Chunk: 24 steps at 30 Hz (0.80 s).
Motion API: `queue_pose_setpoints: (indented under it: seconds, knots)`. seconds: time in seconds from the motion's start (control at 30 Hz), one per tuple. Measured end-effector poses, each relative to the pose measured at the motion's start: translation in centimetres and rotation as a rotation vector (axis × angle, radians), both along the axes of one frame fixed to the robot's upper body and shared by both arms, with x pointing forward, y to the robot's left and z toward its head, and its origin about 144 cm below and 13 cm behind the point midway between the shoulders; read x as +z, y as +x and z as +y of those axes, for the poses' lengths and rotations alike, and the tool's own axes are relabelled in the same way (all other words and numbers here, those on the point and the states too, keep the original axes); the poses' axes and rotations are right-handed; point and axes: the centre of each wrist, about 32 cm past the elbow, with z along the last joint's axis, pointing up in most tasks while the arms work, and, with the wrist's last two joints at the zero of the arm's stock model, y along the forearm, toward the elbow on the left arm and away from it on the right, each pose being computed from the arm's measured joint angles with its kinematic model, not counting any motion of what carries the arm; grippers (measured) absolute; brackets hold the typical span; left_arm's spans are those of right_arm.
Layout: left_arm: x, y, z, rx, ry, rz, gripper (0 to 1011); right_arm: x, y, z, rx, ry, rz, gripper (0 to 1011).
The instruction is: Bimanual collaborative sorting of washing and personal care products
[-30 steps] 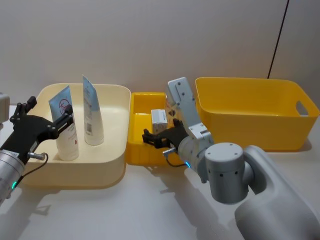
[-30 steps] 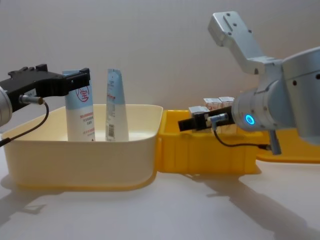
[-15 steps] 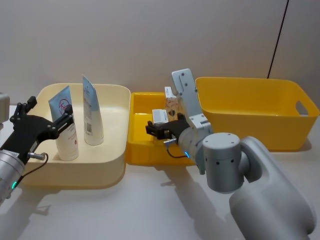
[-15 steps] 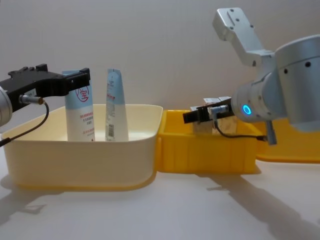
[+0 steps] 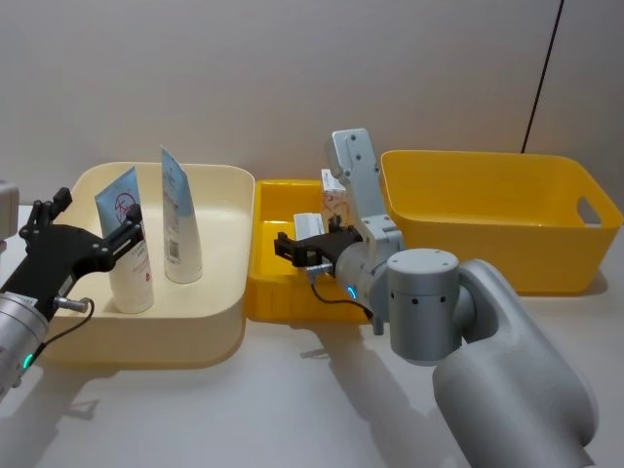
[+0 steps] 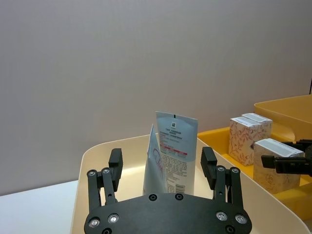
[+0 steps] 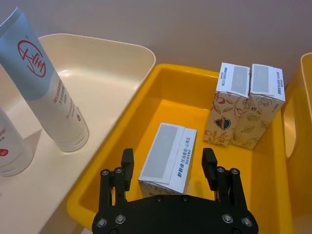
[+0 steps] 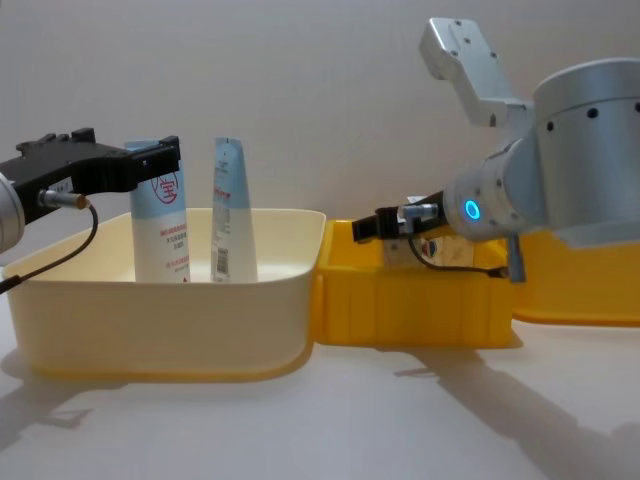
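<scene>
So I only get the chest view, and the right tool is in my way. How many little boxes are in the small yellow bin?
Observer: Three. The right wrist view shows two back cartons side by side and a near carton in front.
Operator: Is the tool squeezing one?
Observer: No. The right tool is open, one finger each side of the near carton, with gaps.
Operator: And the left tool?
Observer: The left tool is open too, pointing at the two squeeze tubes.
</scene>
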Motion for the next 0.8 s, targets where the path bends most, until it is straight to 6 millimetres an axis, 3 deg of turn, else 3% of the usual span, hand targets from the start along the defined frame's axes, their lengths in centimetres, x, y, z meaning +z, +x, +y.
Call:
queue_pose_setpoints:
  seconds: [0.13, 0.23, 0.37, 0.47, 0.8]
  knots:
    - [0.00, 0.00, 0.00, 0.000, 0.000, 0.000, 1000, 0.06, 0.11, 0.12, 0.001, 0.010, 0.007, 808]
    - [0.00, 0.00, 0.00, 0.000, 0.000, 0.000, 1000, 0.09, 0.18, 0.19, 0.003, 0.017, 0.011, 673]
    - [0.00, 0.00, 0.00, 0.000, 0.000, 0.000, 1000, 0.12, 0.25, 0.25, 0.004, 0.023, 0.015, 594]
    - [0.00, 0.00, 0.00, 0.000, 0.000, 0.000, 1000, 0.14, 0.30, 0.30, 0.005, 0.028, 0.018, 462]
    - [0.00, 0.00, 0.00, 0.000, 0.000, 0.000, 1001, 0.16, 0.36, 0.37, 0.005, 0.034, 0.022, 444]
